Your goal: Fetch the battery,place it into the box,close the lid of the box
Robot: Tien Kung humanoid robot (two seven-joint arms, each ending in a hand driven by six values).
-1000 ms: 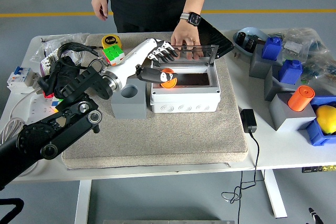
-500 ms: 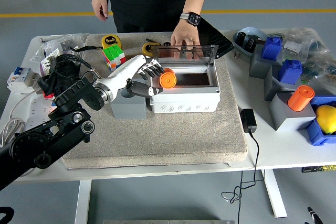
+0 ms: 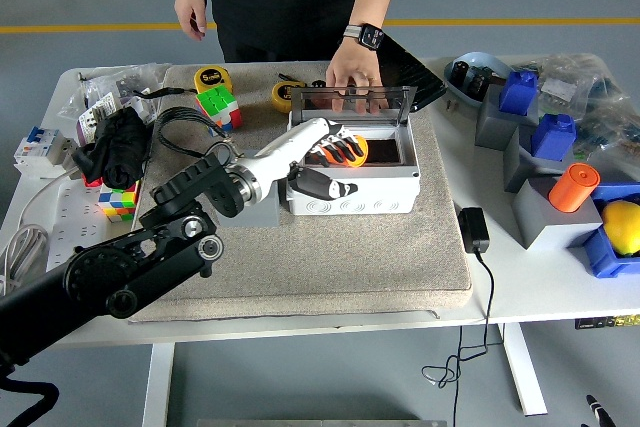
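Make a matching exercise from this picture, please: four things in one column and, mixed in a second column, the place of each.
Things:
1. orange battery
2. person's hand
3. left hand
4. orange cylinder

Places:
A. on the far edge of the open lid
B. standing on a grey block at the table's right side
C. inside the white box, under white fingers
D. reaching over the box's left wall, fingers on the battery

Pairs: 1-C, 2-A, 3-D, 4-B
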